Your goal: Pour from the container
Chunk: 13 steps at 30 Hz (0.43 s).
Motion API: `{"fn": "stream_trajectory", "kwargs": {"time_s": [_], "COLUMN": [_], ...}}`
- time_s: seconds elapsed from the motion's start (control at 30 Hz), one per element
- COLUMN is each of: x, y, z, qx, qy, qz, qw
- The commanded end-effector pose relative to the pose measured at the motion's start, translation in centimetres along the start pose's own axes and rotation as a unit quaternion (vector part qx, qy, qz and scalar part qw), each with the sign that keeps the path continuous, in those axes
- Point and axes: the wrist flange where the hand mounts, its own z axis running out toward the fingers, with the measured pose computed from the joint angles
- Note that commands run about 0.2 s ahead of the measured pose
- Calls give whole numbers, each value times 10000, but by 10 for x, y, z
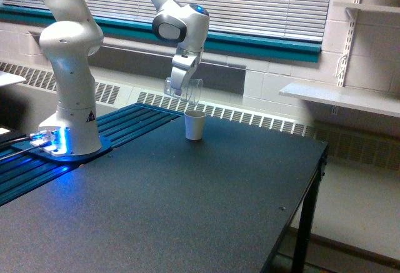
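We see the gripper (pixel 182 89) clamped on the container (pixel 188 92), a clear cup that hangs tilted in the air just above the white paper cup (pixel 195 125); its walls are so see-through against the radiator grille (pixel 250 118) that we cannot make out its rim, its contents or where the fingers press. The top of the arm (pixel 69 54) is cut off by the upper edge of the picture. The white cup stands upright at about 12 o'clock on the dark desk (pixel 187 204), close to the far edge, with the arm's base (pixel 65 145) off at 10 o'clock and well apart. From the cup toward 3 and 6 o'clock the desk top lies open up to its edge at the exterior view's right. Behind run a teal window sill (pixel 262 45), closed blinds (pixel 250 1), and a wall shelf (pixel 340 98) at 2 o'clock.
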Motion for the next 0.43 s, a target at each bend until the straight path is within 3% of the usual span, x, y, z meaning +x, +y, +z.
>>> {"fn": "stream_trajectory", "kwargs": {"time_s": [0.03,0.27,0.43], "x": [1,6,4], "y": [-9,-10,-9], "z": [-15,-22,-23], "qx": [203,266,277], "qy": [196,399,406], "qz": [-49,-39,-53], "qw": [9996,9988,9988]}}
